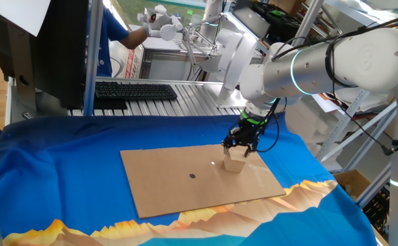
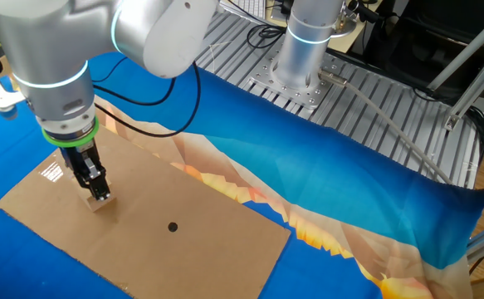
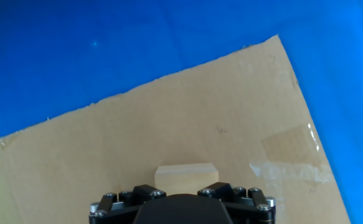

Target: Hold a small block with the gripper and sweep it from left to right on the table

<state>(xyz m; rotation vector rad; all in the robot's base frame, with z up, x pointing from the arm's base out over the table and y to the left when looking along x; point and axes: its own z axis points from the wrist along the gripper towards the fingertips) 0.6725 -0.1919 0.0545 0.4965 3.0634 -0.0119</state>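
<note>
On the table (image 1: 62, 157), right of the frame's centre, the gripper (image 1: 242, 145) stands directly over the small block (image 1: 235, 162), fingers apparently clasping it.

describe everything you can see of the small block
The block is a small, plain tan cube that looks like cardboard or light wood, close in colour to the brown sheet it stands on. It sits flat and upright near the sheet's edge, apart from the dark dot. The tool points straight down over its top, fingers at its sides. The hand view shows only its top edge. Actual clamping can't be confirmed.
</note>
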